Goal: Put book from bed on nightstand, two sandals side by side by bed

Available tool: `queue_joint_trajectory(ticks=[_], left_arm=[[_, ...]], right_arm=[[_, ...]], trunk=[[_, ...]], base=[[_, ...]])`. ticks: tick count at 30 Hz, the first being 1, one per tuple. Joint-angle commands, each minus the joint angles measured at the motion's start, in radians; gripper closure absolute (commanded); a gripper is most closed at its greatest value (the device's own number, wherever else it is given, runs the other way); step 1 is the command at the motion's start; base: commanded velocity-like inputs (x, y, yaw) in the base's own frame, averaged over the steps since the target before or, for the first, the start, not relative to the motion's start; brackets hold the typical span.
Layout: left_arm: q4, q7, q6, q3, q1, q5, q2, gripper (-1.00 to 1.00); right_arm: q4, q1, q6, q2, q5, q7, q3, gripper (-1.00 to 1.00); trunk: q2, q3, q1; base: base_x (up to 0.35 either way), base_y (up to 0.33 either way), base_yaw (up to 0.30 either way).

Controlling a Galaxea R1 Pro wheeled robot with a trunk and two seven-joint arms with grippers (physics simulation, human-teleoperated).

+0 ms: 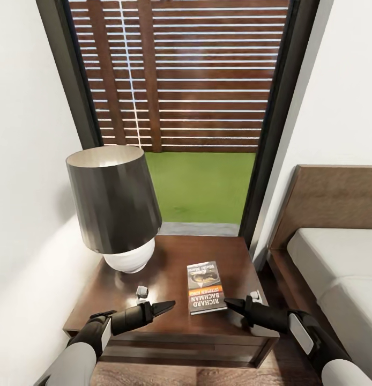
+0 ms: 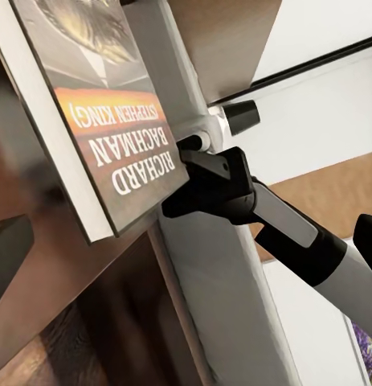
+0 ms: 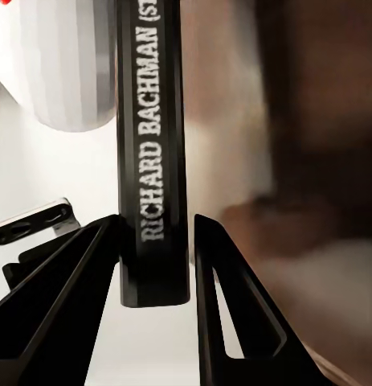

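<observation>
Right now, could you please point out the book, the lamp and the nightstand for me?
book point(image 1: 206, 287): head view, middle of its front cover.
lamp point(image 1: 113, 201): head view, front of its dark shade.
nightstand point(image 1: 170, 257): head view, bare part of its top.

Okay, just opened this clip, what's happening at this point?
The book lies flat on the nightstand, right of the lamp, with the bed off to the right. The right gripper sits at the book's near right corner; in its wrist view its open fingers flank the spine without clearly pinching it. The left gripper hovers over the nightstand, left of the book, holding nothing. The book step looks essentially done.
</observation>
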Motion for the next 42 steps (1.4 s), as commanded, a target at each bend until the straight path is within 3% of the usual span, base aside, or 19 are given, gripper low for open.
queue_joint_trajectory(ticks=[1,19,23,42], left_arm=[[-0.002,-0.007,0.011,0.008,-0.001,-0.011,-0.001,-1.0],[-0.002,-0.006,0.01,0.008,-0.001,-0.01,-0.001,-1.0],[-0.002,-0.006,0.011,0.007,-0.001,-0.011,-0.001,-1.0],[-0.002,-0.007,0.011,0.008,-0.001,-0.01,-0.001,-1.0]], right_arm=[[0.0,0.0,0.004,0.0,0.0,0.003,-0.002,1.0],[0.0,0.0,0.004,0.0,0.0,0.003,-0.002,1.0],[0.0,0.0,0.004,0.0,0.0,0.003,-0.002,1.0],[0.0,0.0,0.004,0.0,0.0,0.003,-0.002,1.0]], trunk=[[0.0,-0.001,0.0],[0.0,-0.001,0.0],[0.001,0.015,-0.002],[0.0,0.003,-0.001]], base=[[0.0,0.0,0.0],[0.0,0.0,0.0],[0.0,0.0,0.0],[0.0,0.0,0.0]])
